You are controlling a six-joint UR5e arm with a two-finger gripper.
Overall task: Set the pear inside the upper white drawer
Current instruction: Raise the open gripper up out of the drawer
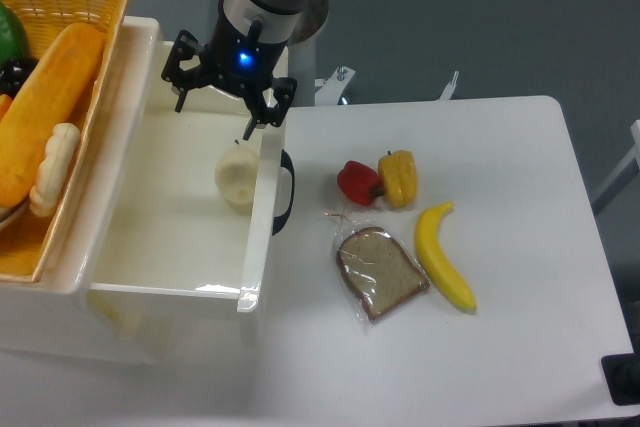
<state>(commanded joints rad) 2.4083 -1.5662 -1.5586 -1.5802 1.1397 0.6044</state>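
- OK, pear [238, 177] sits inside upper white drawer [170, 217], near its front wall.
- Gripper [213, 105] above it, fingers spread wide, holding nothing.
- I judge placement done; next I retract arm, maybe shut drawer.

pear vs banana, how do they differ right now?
The pear is pale cream and roundish; the banana is yellow, long and curved. The pear sits inside the upper white drawer, below the pincer; the banana lies on the table beside the bread slice. Neither is held.
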